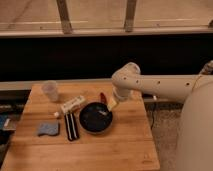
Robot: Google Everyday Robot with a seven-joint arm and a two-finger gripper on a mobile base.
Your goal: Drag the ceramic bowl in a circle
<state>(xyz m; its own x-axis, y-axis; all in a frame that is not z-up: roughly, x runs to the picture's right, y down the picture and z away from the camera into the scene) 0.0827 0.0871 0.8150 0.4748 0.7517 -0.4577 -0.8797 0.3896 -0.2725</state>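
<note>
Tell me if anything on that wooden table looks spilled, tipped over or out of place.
Nothing stands out. The ceramic bowl sits flat on the table, the whitish cup stands upright near the far left corner, and no spill shows. The gripper is at the bowl's far right rim.

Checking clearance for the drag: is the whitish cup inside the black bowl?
No, the cup stands near the table's far-left corner, apart from the ceramic bowl, while the hand is at the bowl's right rim.

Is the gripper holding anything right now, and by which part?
Cannot tell. The gripper is at the far right rim of the ceramic bowl, but a grip on it isn't visible.
</note>
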